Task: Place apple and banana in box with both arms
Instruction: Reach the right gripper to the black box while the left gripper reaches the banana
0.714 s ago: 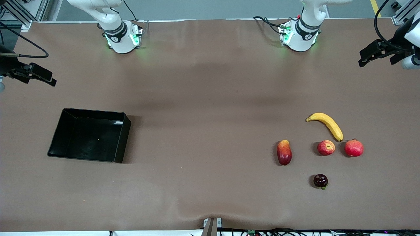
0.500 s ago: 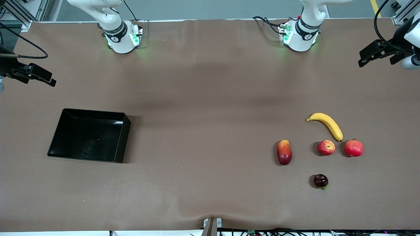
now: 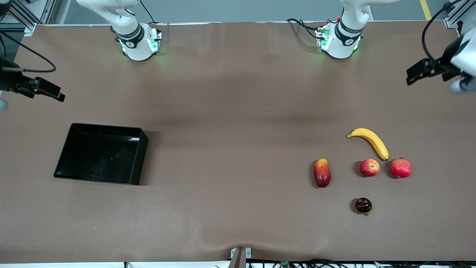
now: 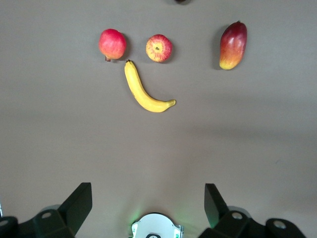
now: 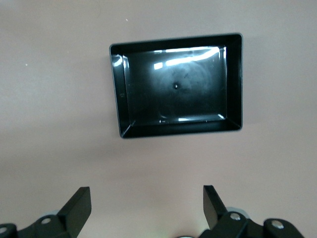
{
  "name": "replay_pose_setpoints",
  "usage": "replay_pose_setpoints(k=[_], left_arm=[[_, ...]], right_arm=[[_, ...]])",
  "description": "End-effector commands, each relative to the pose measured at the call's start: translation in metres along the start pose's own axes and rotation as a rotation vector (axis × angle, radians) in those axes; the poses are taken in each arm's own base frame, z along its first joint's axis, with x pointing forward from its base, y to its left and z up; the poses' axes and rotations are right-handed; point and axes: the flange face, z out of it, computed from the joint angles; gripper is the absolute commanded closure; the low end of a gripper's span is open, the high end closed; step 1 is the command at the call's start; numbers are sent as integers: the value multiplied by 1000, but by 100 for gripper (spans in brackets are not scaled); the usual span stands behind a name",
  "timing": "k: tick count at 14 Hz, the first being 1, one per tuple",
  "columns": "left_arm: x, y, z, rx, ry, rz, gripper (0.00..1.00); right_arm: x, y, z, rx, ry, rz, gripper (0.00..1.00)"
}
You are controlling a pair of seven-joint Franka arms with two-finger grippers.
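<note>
The apple (image 3: 369,167) lies on the table at the left arm's end, between the banana (image 3: 370,142) and a dark fruit; it also shows in the left wrist view (image 4: 159,48), as does the banana (image 4: 143,91). The black box (image 3: 100,153) stands empty at the right arm's end and shows in the right wrist view (image 5: 178,84). My left gripper (image 3: 418,69) is open and empty, high over the table's edge at the left arm's end (image 4: 147,198). My right gripper (image 3: 50,90) is open and empty, high over the right arm's end (image 5: 147,201).
A uniformly red round fruit (image 3: 401,168) lies beside the apple, toward the left arm's end. A red-yellow mango-like fruit (image 3: 322,172) lies on the apple's other side. A small dark fruit (image 3: 363,205) lies nearer the front camera. A brown cloth (image 3: 238,149) covers the table.
Both grippers shifted slightly at the table's ends; the left arm's wrist moved a little lower in the front view. The fruits and box have not moved.
</note>
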Motion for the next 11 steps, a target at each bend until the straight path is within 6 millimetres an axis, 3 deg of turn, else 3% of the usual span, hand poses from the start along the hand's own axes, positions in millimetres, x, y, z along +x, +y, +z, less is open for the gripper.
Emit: replay_pose_setpoints(k=[1, 5, 9, 11], left_arm=[[33, -4, 32, 18, -36, -20, 0], [64, -15, 109, 12, -6, -52, 0], [75, -23, 202, -5, 40, -127, 0], [72, -19, 246, -21, 50, -138, 0]], right_arm=[[27, 2, 28, -7, -9, 3, 0], [59, 18, 73, -18, -39, 34, 0], [72, 32, 94, -25, -54, 56, 0], [72, 52, 104, -28, -84, 89, 0]])
